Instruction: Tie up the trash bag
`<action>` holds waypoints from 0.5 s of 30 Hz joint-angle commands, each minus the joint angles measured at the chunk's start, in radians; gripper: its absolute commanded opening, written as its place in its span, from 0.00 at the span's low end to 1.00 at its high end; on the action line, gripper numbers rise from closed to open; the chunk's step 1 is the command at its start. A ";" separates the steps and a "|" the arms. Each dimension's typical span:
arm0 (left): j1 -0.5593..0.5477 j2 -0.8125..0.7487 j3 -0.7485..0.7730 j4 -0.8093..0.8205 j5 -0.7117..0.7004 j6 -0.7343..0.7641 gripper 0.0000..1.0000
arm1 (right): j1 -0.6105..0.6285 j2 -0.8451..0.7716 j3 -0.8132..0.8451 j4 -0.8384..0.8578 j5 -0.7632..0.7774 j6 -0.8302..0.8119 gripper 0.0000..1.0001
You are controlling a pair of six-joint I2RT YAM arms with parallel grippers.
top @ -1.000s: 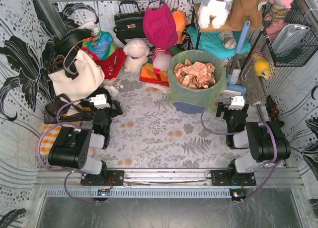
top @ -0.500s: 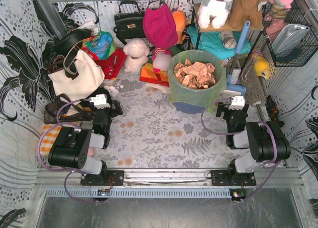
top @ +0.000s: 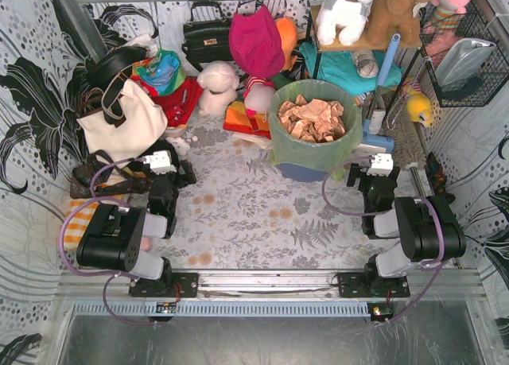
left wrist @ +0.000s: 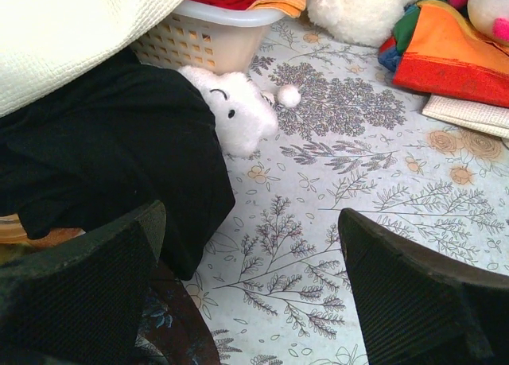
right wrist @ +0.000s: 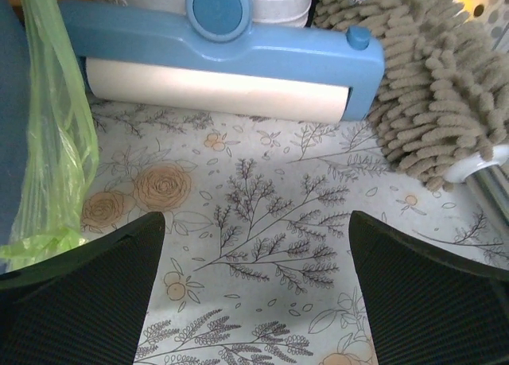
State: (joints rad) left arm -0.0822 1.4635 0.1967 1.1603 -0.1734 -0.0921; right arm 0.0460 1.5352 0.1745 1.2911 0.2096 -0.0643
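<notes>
On the floral-print table point(top: 238, 214), a little right of centre, the thin translucent light-green trash bag point(top: 312, 149) lines a blue-grey round bin point(top: 306, 172), mostly hidden by the bag. The left gripper point(left wrist: 250, 277) and right gripper point(right wrist: 254, 277) gape empty, fingers cropped.

The trash bag point(top: 288, 136) lines the bin point(top: 306, 172) — tote bag point(top: 119, 130) well left.

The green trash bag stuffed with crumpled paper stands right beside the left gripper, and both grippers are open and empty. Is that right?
Not the left one. The top view shows the trash bag, stuffed with crumpled paper, beside the right gripper, well away from the left gripper. Both grippers are open and empty, as you said.
</notes>
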 commanded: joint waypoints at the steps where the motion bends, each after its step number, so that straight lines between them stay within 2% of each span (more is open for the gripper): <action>1: 0.007 -0.063 0.031 -0.026 -0.025 0.007 0.98 | -0.004 -0.075 -0.011 0.022 0.025 0.014 0.97; 10: -0.005 -0.292 0.118 -0.321 -0.146 -0.073 0.98 | -0.005 -0.370 0.120 -0.484 0.059 0.024 0.97; 14: -0.007 -0.337 0.253 -0.574 -0.215 -0.174 0.98 | -0.005 -0.473 0.190 -0.682 0.091 0.074 0.97; 15: -0.007 -0.340 0.315 -0.689 -0.239 -0.204 0.98 | -0.005 -0.496 0.210 -0.729 0.118 0.093 0.97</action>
State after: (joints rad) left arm -0.0849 1.1526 0.3580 0.7609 -0.3088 -0.1825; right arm 0.0452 1.1175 0.3058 0.8055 0.2611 -0.0410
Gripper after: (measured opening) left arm 0.977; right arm 0.969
